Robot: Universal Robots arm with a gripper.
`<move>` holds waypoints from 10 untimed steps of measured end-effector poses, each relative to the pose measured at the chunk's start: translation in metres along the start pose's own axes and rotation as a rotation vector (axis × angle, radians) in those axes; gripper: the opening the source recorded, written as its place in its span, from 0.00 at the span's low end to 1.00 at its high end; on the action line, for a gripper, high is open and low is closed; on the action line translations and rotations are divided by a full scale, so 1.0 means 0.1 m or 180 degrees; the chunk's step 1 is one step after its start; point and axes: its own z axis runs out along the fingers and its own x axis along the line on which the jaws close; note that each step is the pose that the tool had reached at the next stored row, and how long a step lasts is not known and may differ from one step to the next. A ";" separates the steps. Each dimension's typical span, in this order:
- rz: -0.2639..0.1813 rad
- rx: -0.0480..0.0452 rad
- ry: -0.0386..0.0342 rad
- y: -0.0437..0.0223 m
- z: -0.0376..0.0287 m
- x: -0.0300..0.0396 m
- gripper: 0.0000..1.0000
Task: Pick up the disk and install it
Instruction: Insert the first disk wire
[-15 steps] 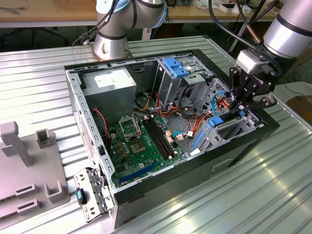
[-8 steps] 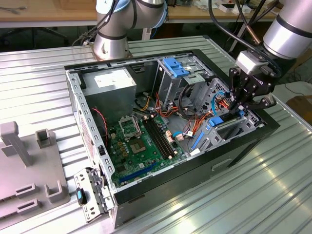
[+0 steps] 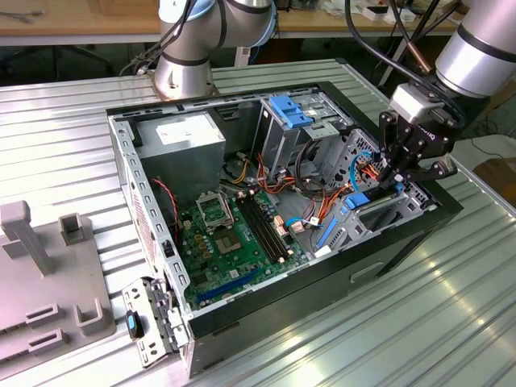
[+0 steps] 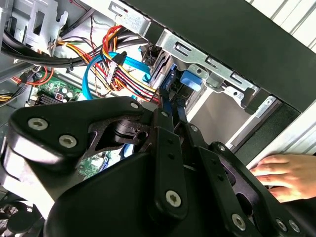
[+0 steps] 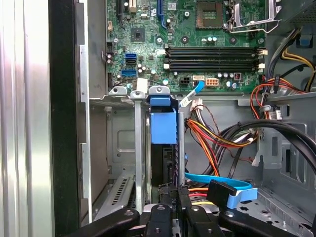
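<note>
The disk (image 5: 163,127) stands on edge in a metal drive bay of the open computer case (image 3: 403,234), its blue carrier towards the motherboard and its dark body below. In both wrist views my gripper (image 5: 173,196) has its black fingers (image 4: 163,131) closed close together on the disk's near edge, with the blue rail (image 4: 167,96) between them. In the exterior view my gripper (image 3: 393,179) reaches down into the case's front corner, at that view's right.
Red, yellow and blue cables (image 5: 217,143) lie beside the bay. The motherboard (image 3: 234,234), a grey power-supply box (image 3: 181,137) and a light-blue latch (image 3: 292,109) fill the case. A person's hand (image 4: 281,173) rests outside the case wall. A grey fixture (image 3: 48,274) stands at the exterior view's left.
</note>
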 end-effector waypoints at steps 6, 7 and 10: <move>0.0000 0.0000 0.0000 0.003 0.000 0.008 0.17; 0.0000 0.0000 0.0000 0.003 0.001 0.008 0.17; 0.0000 0.0000 0.0000 0.003 0.005 0.009 0.17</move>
